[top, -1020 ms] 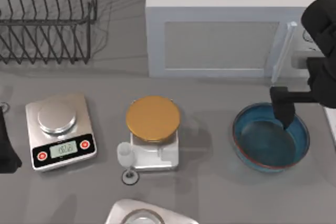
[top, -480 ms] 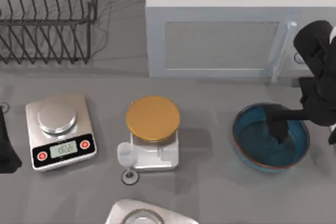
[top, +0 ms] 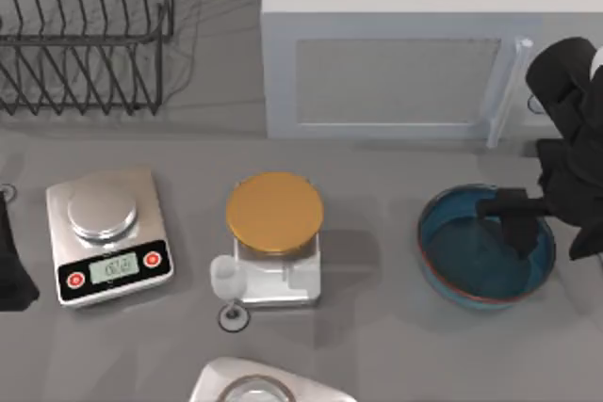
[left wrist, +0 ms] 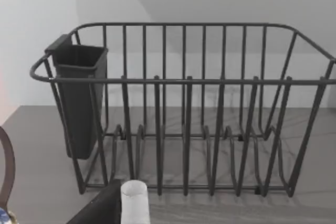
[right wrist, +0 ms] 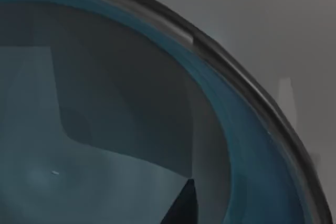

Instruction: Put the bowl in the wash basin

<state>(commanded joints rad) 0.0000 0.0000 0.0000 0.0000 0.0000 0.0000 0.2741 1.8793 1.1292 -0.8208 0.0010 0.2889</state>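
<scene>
A wire dish rack [top: 85, 30], microwave [top: 396, 54], kitchen scale [top: 108, 235] and golden disc [top: 274, 212] occupy the table [top: 377, 345].

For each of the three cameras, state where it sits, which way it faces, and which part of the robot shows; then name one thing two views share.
Top view: above the table, looking down on the bowl, scale and microwave; right gripper over the bowl, left arm parked at the left edge.
Left wrist view: on the left arm, facing the dish rack.
Right wrist view: on the right arm, close over the bowl's inside.
Shared: the bowl, top and right wrist views; the dish rack, top and left wrist views.
</scene>
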